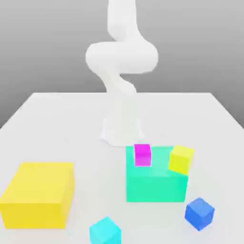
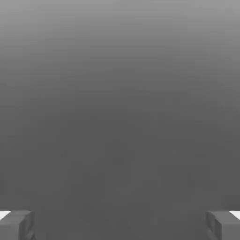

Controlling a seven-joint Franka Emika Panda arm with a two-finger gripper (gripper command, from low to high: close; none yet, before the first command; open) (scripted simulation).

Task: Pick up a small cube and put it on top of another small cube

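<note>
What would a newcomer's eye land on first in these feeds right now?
Likely the white arm rising at the table's far middle, then the big yellow block at the exterior view's left and the big green-teal block carrying a magenta cube and a yellow cube. The small cyan cube sits nearest the camera.

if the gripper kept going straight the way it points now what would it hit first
Nothing, as far as the hand view shows: the open gripper has its fingertips spread wide, facing plain grey background, with no cube or table ahead. Depth is unclear, so that is only a judgement.
</note>
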